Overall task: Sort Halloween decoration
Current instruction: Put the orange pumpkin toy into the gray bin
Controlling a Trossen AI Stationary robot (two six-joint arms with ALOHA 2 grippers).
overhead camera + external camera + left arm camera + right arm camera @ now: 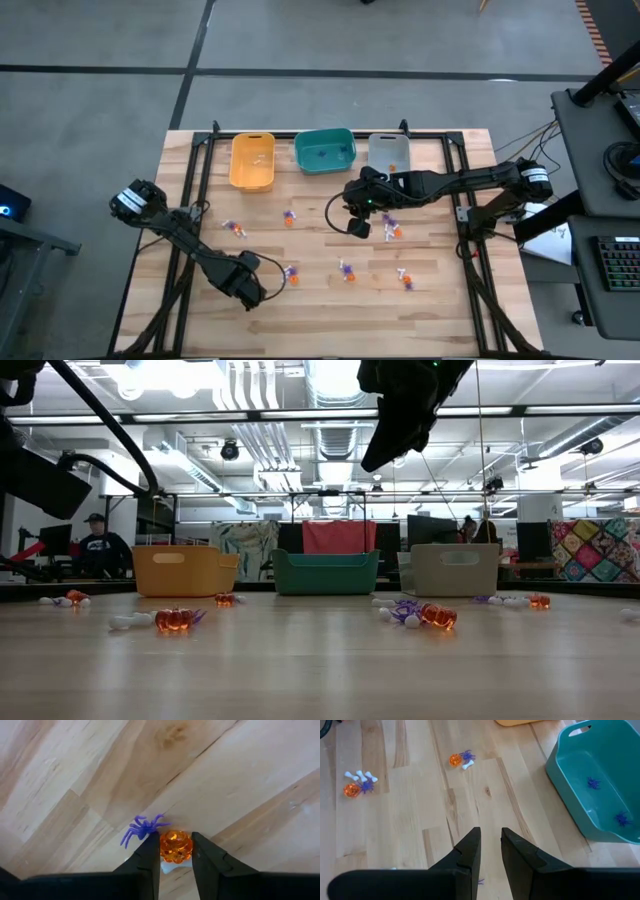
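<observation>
High view: Halloween decoration [347, 268], tiny orange, purple, white bits, scattered on counter [320, 320].
Left wrist view: left hand [176, 856] pinches orange pumpkin [175, 845]; purple spider [142, 828] beside.
Right wrist view: right hand [490, 846] narrow, empty; spiders in teal bin [600, 785].

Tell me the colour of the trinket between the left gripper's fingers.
Orange: a pumpkin, clearest in the left wrist view.

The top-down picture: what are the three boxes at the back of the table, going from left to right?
Yellow bin → teal bin → grey bin.
</observation>
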